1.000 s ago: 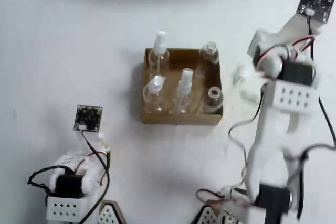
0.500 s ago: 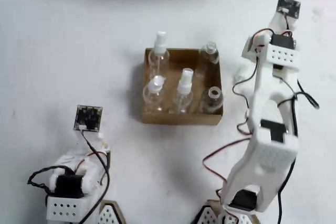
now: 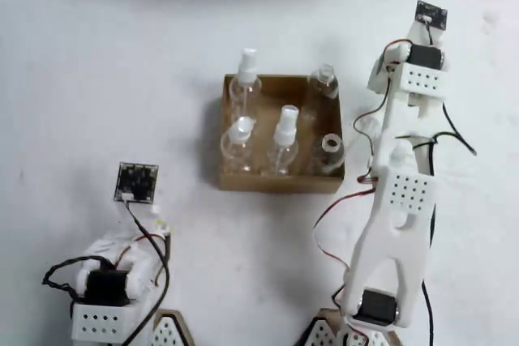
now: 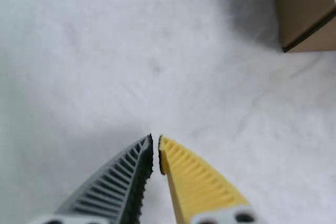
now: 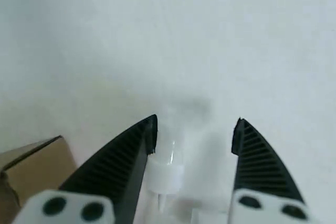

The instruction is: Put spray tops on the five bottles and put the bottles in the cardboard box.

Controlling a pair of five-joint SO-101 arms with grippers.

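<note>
Three capped bottles [image 3: 284,142] stand in the cardboard box [image 3: 280,181], and they look done. Two more stand in there with no spray top yet: the back bare bottle [image 3: 323,83] and the front bare bottle [image 3: 331,151]. Both are on the side of the box nearest your right arm.

Two loose spray tops are on the white table [image 3: 122,62], just beside that same side of the box. They seem to lie on their sides.

Your right gripper [image 5: 195,121] hangs over one of the tops with its fingers wide open, one on each side of it. I cannot see them touching it. I think they are set like that so you can close on the top and lift it. It looks small and light, so it might slip or roll if you pinch it off to one side. Go down straight and squeeze softly. The bare bottles are close, so the carry should be short.

Your left gripper [image 4: 156,140] is low by its own base, well away from the box. Its fingers are pressed together with nothing between them. I think it is parked there to keep out of the way.
</note>
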